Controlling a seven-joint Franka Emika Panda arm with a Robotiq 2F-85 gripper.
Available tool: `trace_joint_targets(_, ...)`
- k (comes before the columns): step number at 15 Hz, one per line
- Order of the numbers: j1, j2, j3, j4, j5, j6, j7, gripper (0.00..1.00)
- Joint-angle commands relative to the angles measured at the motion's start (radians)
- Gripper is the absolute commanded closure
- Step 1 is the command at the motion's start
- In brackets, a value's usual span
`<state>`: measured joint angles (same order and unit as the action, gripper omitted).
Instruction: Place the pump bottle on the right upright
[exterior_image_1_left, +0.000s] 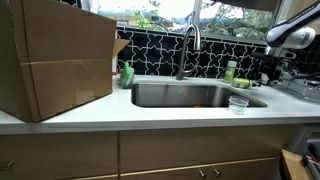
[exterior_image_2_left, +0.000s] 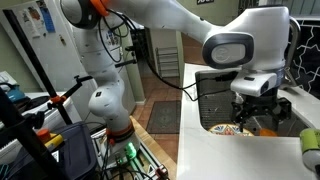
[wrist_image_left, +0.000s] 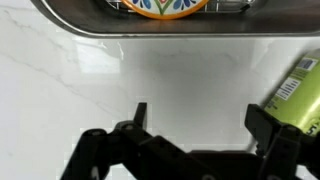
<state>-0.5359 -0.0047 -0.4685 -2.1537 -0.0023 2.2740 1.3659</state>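
The pump bottle (exterior_image_1_left: 231, 72) is small and pale green and sits on the white counter behind the sink's right corner. In the wrist view its yellow-green body with a printed label (wrist_image_left: 297, 95) lies slanted at the right edge, just outside my right finger; its pump top is out of frame. My gripper (wrist_image_left: 200, 120) is open and empty over bare counter, with nothing between the fingers. It also shows in an exterior view (exterior_image_2_left: 252, 116), hanging low beside the sink. In the exterior view (exterior_image_1_left: 290, 38) only the arm's upper part is clear.
The steel sink (exterior_image_1_left: 150, 98) holds a colourful plate (wrist_image_left: 168, 8). A tall faucet (exterior_image_1_left: 186, 50) stands behind it. A brighter green bottle with a bright green top (exterior_image_1_left: 127, 73) stands at the left, a clear cup (exterior_image_1_left: 238, 102) at the sink's right front, and a large cardboard box (exterior_image_1_left: 55, 60) at the left.
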Motion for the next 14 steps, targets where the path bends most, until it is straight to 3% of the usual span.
trace_joint_targets(1,-0.013,0.013,-0.042,-0.005,-0.064,0.120,-0.090,0.00)
trace_joint_targets(4,-0.035,0.047,-0.074,0.022,-0.087,0.165,-0.102,0.00)
trace_joint_targets(6,-0.053,0.059,-0.094,0.048,-0.006,0.131,-0.115,0.00)
trace_joint_targets(7,-0.035,0.029,-0.082,0.017,-0.054,0.140,-0.094,0.00)
trace_joint_targets(12,-0.046,0.044,-0.095,0.036,-0.027,0.140,-0.100,0.00)
trace_joint_targets(14,-0.059,0.125,-0.100,0.124,0.073,0.072,-0.084,0.00)
